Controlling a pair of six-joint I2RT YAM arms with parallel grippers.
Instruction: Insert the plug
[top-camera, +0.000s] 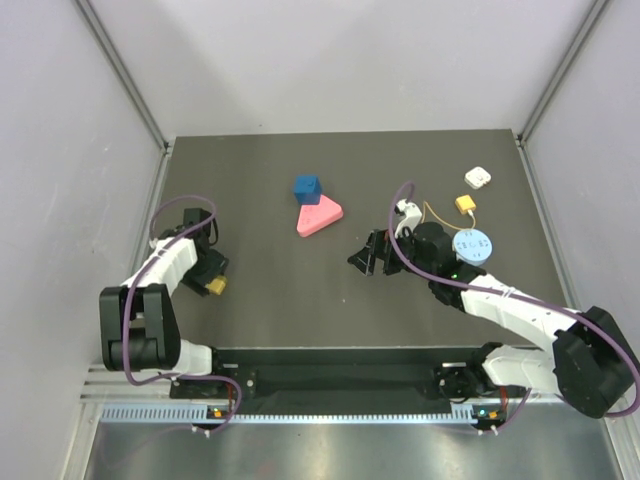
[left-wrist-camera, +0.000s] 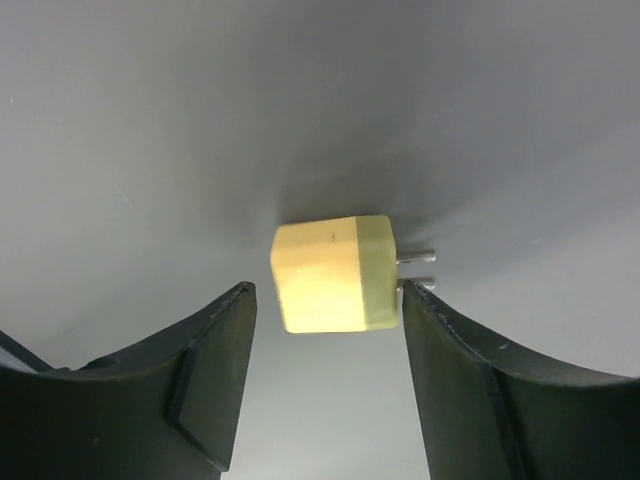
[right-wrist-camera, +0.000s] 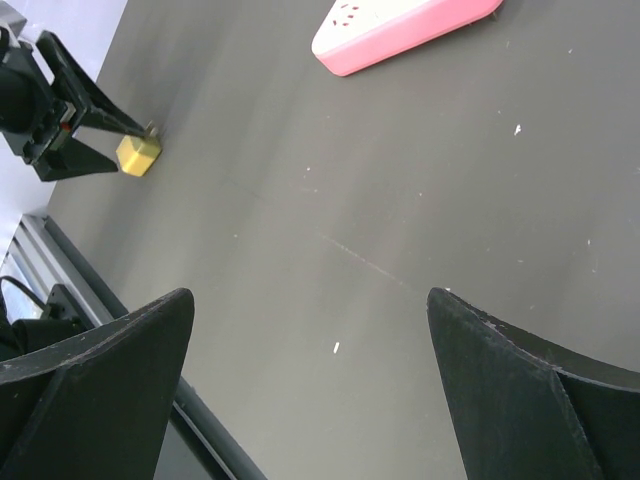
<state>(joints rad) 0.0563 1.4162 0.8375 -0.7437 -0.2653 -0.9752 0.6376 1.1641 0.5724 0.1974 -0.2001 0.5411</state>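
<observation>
A small yellow plug (left-wrist-camera: 330, 275) with two metal prongs lies on the dark table at the left (top-camera: 217, 286). My left gripper (top-camera: 212, 280) is low over it and open. Its fingertips (left-wrist-camera: 232, 320) flank the block's near end, with a gap on the left side and the right finger close to the prongs. The pink triangular socket block (top-camera: 318, 217) lies mid-table, its holes showing in the right wrist view (right-wrist-camera: 400, 30). My right gripper (top-camera: 365, 258) hovers open over bare table (right-wrist-camera: 308, 295), holding nothing. The plug also shows far off (right-wrist-camera: 138, 153).
A blue cube (top-camera: 307, 188) sits just behind the pink block. At the back right lie a second small yellow connector (top-camera: 465, 204) on a thin orange wire, a white square block (top-camera: 477, 178) and a light-blue disc (top-camera: 473, 245). Grey walls enclose the table.
</observation>
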